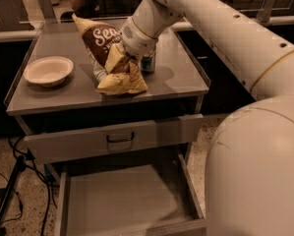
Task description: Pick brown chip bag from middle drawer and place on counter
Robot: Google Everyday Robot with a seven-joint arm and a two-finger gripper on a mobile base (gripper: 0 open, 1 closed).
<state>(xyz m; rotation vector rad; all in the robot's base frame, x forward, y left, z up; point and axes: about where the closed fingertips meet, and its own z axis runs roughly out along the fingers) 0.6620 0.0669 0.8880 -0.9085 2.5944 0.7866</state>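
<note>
The brown chip bag [107, 45] rests on the counter [63, 95], tilted, its dark brown middle with white script up and its pale yellow crumpled end [122, 80] near the front edge. My gripper [121, 62] is at the bag's middle, pressed into the crumpled part. The middle drawer [127, 200] is pulled out below, its flat floor bare.
A white bowl [48, 70] sits at the counter's left. A slim drink can [148, 62] stands just behind my gripper. The top drawer front with a dark handle [120, 137] is closed. Black cables [9, 191] hang at the lower left. My arm fills the right side.
</note>
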